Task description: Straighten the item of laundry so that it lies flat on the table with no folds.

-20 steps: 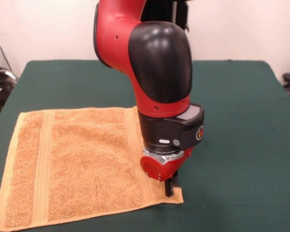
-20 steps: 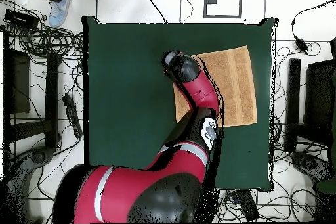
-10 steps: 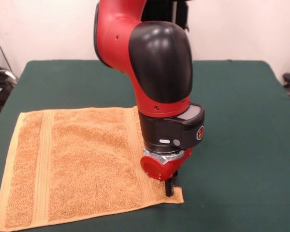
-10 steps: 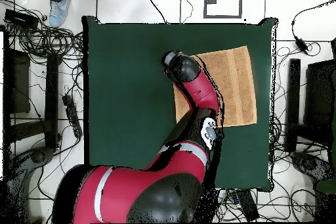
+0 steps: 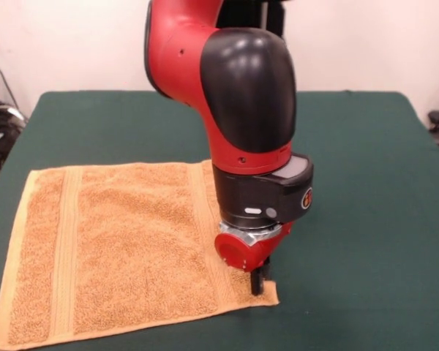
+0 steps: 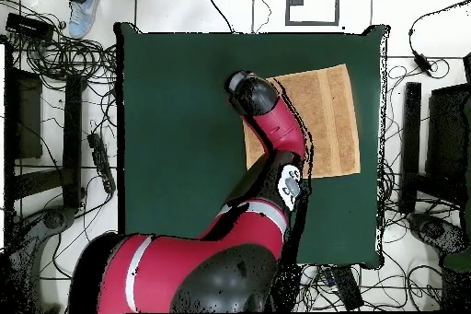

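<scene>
towel (image 5: 124, 248) is lying spread out on the table (image 5: 366, 190), looking flat, no folds showing in either view. in the front view it's filling the lower left of the frame, left edge close to the table's left edge, bottom edge near the bottom of the picture. ribbed bands are running top to bottom near its left and right sides. in the overhead view the towel (image 6: 327, 122) is sitting in the upper right part of the green table (image 6: 184, 145), near the right edge but not over it; the arm is covering its left part.

gripper (image 5: 258, 284) is sitting right at the towel's lower right corner in the front view, dark tip pointing down and touching or almost touching the cloth there. can't tell if the claw is wide, narrow, or pinching the corner; only a single dark stub is showing under the red wrist.

arm (image 5: 241, 110) is coming down from the top centre of the front view, hiding part of the towel's right edge. a person's shoe (image 6: 83, 11) is showing off the table, upper left of the overhead view, among cables on the floor.
</scene>
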### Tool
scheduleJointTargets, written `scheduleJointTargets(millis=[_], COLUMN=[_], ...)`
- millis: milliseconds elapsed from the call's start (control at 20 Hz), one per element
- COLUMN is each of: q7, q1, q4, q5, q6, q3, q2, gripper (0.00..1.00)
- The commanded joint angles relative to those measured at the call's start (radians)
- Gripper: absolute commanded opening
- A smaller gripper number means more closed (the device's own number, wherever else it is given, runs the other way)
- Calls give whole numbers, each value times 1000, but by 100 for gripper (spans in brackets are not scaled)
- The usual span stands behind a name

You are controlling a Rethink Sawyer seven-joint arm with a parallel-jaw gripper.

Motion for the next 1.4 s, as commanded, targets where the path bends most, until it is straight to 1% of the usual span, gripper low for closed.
scheduleJointTargets(millis=[50, 250, 350, 450, 550, 700, 800, 900, 1000, 1100, 1400], q7=[282, 273, 246, 234, 182, 61, 1, -21, -16, -8, -7], q1=[53, 57, 53, 56, 56, 46, 40, 35, 34, 31, 2], q4=[29, 11, 7, -16, -37, -41, -41, -47, -57, -66, -10], q5=[-77, -119, -134, -164, -209, -277, -327, -376, -405, -432, -479], q6=[143, 171, 170, 174, 185, 137, 126, 157, 204, 221, 193], q3=[47, 0, -5, -31, -62, -84, -98, -114, -124, -125, -58], q2=[23, 30, 28, 43, 49, 25, -6, -37, -59, -69, -109], gripper=[0, 0, 0, 0, 0, 0, 0, 0, 0, 0, 0])
